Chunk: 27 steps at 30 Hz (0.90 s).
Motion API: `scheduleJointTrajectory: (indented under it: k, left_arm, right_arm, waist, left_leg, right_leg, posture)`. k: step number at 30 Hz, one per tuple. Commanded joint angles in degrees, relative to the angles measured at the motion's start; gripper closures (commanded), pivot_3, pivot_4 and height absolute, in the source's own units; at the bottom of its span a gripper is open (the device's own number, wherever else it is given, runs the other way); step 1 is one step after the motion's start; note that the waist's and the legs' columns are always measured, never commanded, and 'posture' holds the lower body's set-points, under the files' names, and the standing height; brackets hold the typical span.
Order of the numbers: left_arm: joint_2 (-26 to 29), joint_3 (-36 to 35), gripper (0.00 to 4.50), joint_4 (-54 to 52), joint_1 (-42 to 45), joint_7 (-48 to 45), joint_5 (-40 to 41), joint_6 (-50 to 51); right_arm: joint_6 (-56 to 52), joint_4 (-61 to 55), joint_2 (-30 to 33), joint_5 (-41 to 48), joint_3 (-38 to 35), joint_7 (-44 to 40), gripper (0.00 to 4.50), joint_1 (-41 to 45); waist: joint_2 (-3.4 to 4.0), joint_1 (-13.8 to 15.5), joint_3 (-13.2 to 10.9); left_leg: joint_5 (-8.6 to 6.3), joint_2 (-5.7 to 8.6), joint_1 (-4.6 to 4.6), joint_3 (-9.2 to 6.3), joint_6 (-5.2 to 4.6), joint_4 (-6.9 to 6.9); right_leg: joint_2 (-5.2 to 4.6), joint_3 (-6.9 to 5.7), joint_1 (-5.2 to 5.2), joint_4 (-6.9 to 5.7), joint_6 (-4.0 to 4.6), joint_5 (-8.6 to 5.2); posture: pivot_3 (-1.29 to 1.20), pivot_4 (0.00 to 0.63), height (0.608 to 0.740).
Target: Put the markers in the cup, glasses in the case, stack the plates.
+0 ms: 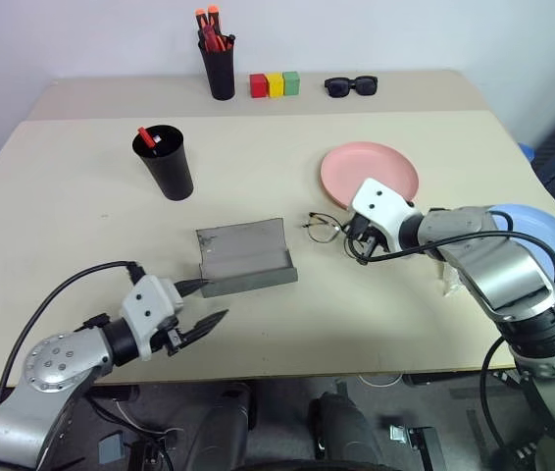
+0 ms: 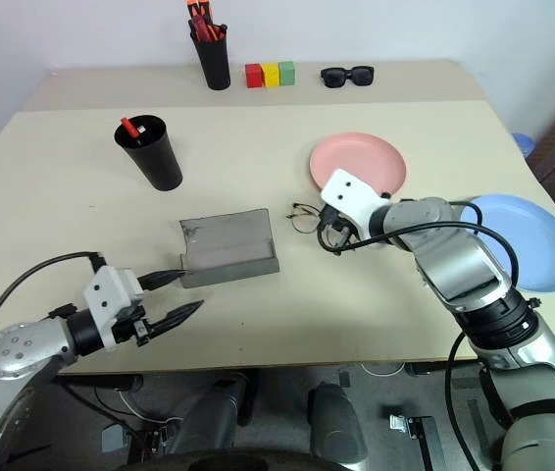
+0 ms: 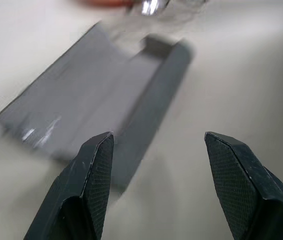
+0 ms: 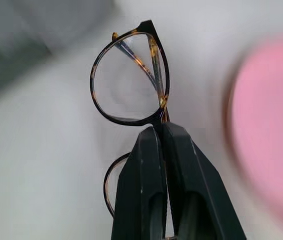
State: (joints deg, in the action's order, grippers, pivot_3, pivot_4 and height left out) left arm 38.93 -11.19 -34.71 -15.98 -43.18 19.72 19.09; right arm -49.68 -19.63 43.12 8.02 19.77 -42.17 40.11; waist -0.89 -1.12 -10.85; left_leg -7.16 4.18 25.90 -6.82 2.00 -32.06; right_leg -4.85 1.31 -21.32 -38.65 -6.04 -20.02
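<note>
The bench carries everything. The light blue plate sits at its right edge, partly behind the right arm, and the salmon pink plate lies just left of it, right of centre. The grey case lies open near the middle, toward the front edge. The wide black cup stands left of centre with 1 red-capped marker inside it. The right gripper has its 2 fingers pinched together on the bridge of the glasses, between the case and the pink plate. The left gripper hovers at the case's front left corner, fingers spread apart and empty.
</note>
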Motion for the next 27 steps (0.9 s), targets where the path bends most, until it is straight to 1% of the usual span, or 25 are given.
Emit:
scheduleJointTrajectory:
  k: [1, 7, 9, 11, 13, 16, 19, 27]
  left_arm:
    - [-0.6, -7.2, 1.56, 3.6, -3.0, 0.2, -0.1, -4.2]
    - [-1.7, -13.9, 1.56, 8.5, -6.5, -1.0, 1.3, -8.1]
    - [-2.1, -15.8, 1.56, 8.0, -7.7, -1.4, 3.2, -7.7]
    - [-2.4, -17.0, 1.56, 6.3, -9.2, -1.6, 4.4, -7.2]
    - [-2.5, -17.4, 1.56, 5.0, -10.1, -1.5, 5.0, -6.8]
    - [-2.9, -16.9, 1.56, 0.4, -11.7, 0.2, 5.8, -4.7]
    - [-3.2, -15.4, 1.56, -2.6, -11.8, 2.2, 5.6, -2.3]
    - [-1.9, -12.0, 1.56, -4.1, -6.4, 3.7, 6.3, 3.0]
  right_arm:
    - [6.2, -2.8, -4.9, -1.2, 3.8, -2.4, 4.46, 5.6]
    - [10.4, 3.7, -19.2, -2.8, 11.3, -3.5, 4.46, 13.5]
    - [11.8, 6.3, -22.1, -4.7, 14.1, -3.4, 4.46, 14.4]
    - [13.3, 9.2, -23.4, -6.6, 16.2, -3.7, 4.46, 14.2]
    - [14.1, 10.6, -23.7, -7.6, 17.1, -4.2, 4.46, 13.7]
    - [16.1, 11.5, -21.6, -10.5, 18.8, -5.1, 4.46, 11.9]
    - [14.2, 10.1, -20.2, -11.4, 17.6, -5.8, 4.46, 10.5]
    - [11.6, 5.6, -16.1, -12.9, 17.0, -8.8, 4.46, 7.9]
  waist:
    - [0.0, -0.1, 0.0]
    - [-0.03, 0.1, 0.0]
    - [-0.11, 0.3, 0.1]
    - [-0.17, 0.4, 0.1]
    - [-0.17, 0.4, 0.1]
    - [-0.18, 0.3, 0.1]
    - [-0.16, 0.2, 0.1]
    - [-0.15, 0.1, 0.1]
  left_leg:
    - [0.0, 0.0, -0.01, 0.01, 0.0, 0.0]
    - [-0.01, -0.04, -0.12, -0.05, 0.01, 0.01]
    - [-0.02, -0.01, -0.14, -0.08, 0.03, 0.0]
    - [-0.03, 0.0, -0.15, -0.12, 0.06, 0.0]
    - [-0.07, 0.01, -0.16, -0.12, 0.13, -0.01]
    - [-0.09, 0.0, -0.18, -0.11, 0.15, -0.01]
    - [-0.09, -0.01, -0.2, -0.1, 0.15, 0.0]
    - [-0.06, -0.04, -0.23, -0.08, 0.1, 0.02]
  right_leg:
    - [0.0, 0.01, 0.0, 0.0, 0.0, 0.0]
    - [0.02, -0.02, -0.1, 0.02, 0.03, 0.0]
    - [0.0, -0.03, -0.08, 0.06, 0.03, 0.0]
    - [0.0, -0.04, -0.06, 0.06, 0.06, 0.0]
    - [-0.01, -0.04, -0.06, 0.06, 0.19, -0.03]
    - [0.0, -0.03, -0.06, 0.06, 0.23, -0.03]
    - [0.03, -0.03, -0.06, 0.06, 0.22, -0.02]
    - [0.07, 0.0, -0.06, 0.04, 0.16, 0.01]
  posture:
    - [0.0, 0.15, 0.734]
    - [0.0, 0.15, 0.734]
    - [0.0, 0.15, 0.734]
    - [0.0, 0.15, 0.734]
    - [0.0, 0.15, 0.734]
    - [0.0, 0.15, 0.734]
    - [0.0, 0.15, 0.734]
    - [0.0, 0.15, 0.734]
